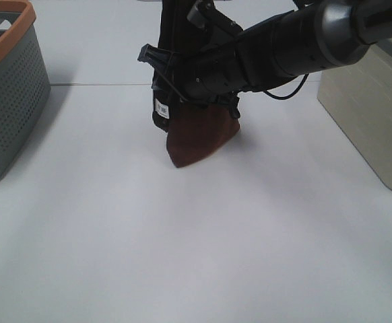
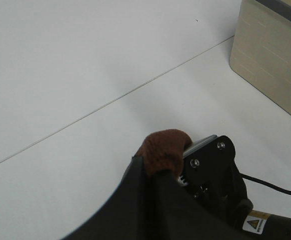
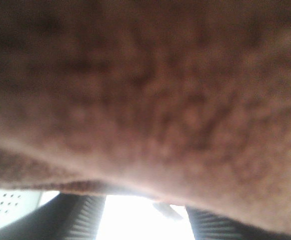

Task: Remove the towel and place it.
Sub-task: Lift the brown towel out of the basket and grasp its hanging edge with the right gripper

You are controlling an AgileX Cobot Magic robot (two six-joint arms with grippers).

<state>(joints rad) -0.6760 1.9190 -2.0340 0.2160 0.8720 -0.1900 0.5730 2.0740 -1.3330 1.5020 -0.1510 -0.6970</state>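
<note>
The dark reddish-brown towel hangs in the middle of the table, its lower point close to the surface. Its upper part rises dark and narrow out of the top of the exterior view. My right gripper reaches in from the right and is buried in the cloth. In the left wrist view a lit lump of towel bulges beside one of the right gripper's fingers, above dark shadowed folds that hide my left gripper. The towel covers the right wrist lens. Only the finger roots show, standing apart, with the tips hidden.
A grey perforated basket with an orange rim stands at the left edge and also peeks in as the basket. A beige box stands at the right, the same box. A seam crosses the white table.
</note>
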